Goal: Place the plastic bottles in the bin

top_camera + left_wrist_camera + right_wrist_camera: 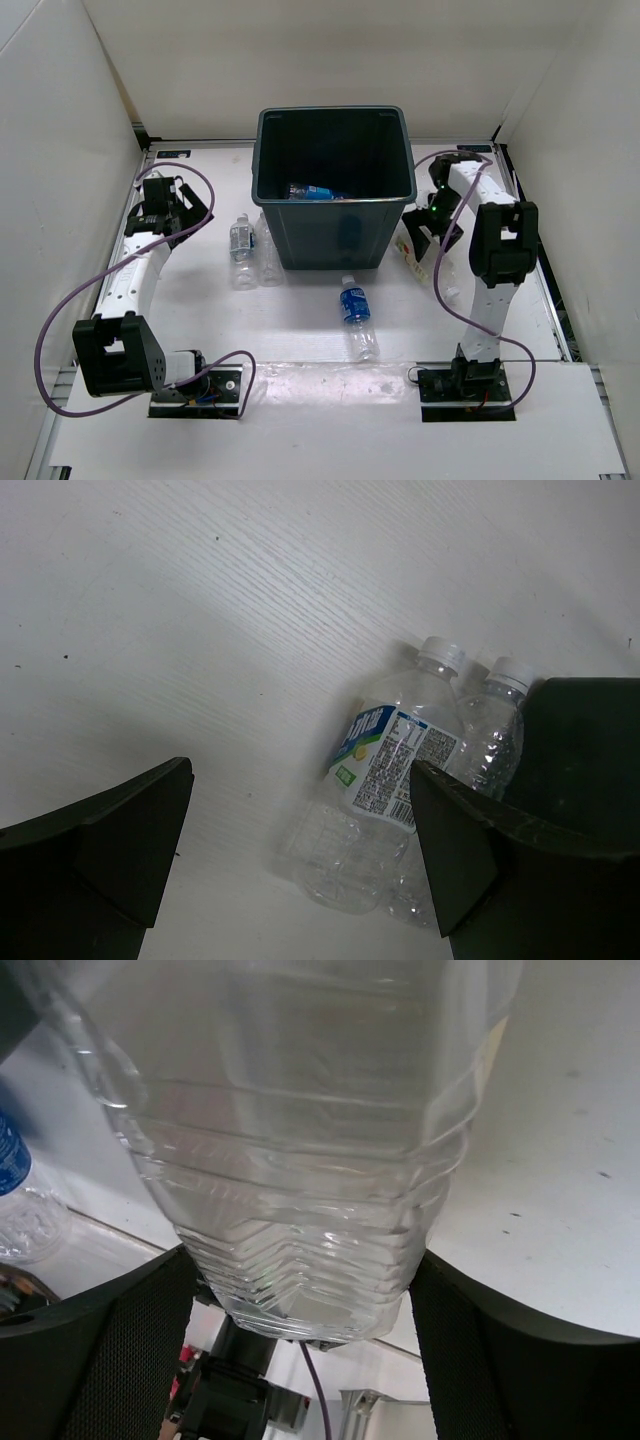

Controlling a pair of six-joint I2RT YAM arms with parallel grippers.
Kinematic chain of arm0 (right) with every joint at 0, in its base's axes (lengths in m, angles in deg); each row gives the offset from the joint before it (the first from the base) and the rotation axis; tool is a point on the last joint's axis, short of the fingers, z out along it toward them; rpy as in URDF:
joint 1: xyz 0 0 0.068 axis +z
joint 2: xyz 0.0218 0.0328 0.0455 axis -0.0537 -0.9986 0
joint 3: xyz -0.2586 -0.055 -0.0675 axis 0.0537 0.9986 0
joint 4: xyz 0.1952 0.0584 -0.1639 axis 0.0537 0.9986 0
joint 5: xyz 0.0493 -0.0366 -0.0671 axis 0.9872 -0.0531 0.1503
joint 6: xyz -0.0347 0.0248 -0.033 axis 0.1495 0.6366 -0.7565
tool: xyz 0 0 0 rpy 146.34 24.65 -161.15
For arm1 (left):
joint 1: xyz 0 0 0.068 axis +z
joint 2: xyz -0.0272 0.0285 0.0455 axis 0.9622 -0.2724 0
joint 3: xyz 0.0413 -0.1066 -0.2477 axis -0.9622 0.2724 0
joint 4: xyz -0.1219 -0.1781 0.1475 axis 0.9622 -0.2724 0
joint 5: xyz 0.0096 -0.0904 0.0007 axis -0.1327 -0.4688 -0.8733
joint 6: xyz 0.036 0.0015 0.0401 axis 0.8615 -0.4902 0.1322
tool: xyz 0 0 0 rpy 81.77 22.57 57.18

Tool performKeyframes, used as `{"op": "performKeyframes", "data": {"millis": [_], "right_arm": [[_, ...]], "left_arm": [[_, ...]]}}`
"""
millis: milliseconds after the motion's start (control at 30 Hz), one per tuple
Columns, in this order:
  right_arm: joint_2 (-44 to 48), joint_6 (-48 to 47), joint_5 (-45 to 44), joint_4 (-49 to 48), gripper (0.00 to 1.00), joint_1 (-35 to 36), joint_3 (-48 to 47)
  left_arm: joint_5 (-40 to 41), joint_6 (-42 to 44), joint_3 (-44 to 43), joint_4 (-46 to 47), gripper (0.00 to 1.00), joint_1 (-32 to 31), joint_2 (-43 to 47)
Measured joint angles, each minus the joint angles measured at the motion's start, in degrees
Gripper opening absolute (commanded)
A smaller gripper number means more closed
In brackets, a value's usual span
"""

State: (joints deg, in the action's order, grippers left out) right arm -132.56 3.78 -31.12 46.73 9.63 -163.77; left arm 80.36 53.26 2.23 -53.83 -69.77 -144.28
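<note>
From my station I see the bin (330, 238) standing at the far middle of the desk (290, 325), with one blue-labelled bottle (315, 191) lying on its floor.

The left arm (140, 275) reaches out to the left of the bin. Its jaws stand wide open with nothing between them, and its wrist camera looks down on two bottles lying side by side on the desk. The labelled bottle (385, 770) has a white cap and a blue, green and white label. The clear bottle (492, 735) is also white-capped and lies touching it, right against the bin's dark wall.

A third one, a blue-labelled bottle (357, 318), lies alone on the desk in front of the bin, between the two arms.

The right arm (495, 270) bends in toward the bin's right side. Its wrist view is filled by a ribbed clear bottle (300, 1160) sitting between the two fingers (120, 1360), and the plastic meets each pad. Those jaws are clamped on it. From overhead that bottle is just beside the bin's right wall.
</note>
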Motion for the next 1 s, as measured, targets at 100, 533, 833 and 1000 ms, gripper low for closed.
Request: {"op": "performKeyframes", "data": {"millis": [100, 533, 833, 1000], "right_arm": [[0.0, 0.5, -0.2, 0.0, 0.41, -1.9, -1.7], [4.8, 4.0, 5.2, -1.9, 0.00, -14.0, -21.1], [12.8, 12.7, 15.7, -7.1, 0.00, -16.3, -33.5], [18.3, 26.7, 25.2, -19.9, 0.00, -19.8, -34.0]], "left_arm": [[-0.1, 0.0, 0.0, 0.0, 1.00, 0.0, 0.0], [-0.4, 0.0, -0.6, 0.5, 1.00, 0.0, -1.4], [-1.2, 0.4, -1.7, 0.5, 1.00, 0.0, -3.3], [-1.6, 0.8, -2.2, 0.4, 1.00, 0.0, -3.4]]}}
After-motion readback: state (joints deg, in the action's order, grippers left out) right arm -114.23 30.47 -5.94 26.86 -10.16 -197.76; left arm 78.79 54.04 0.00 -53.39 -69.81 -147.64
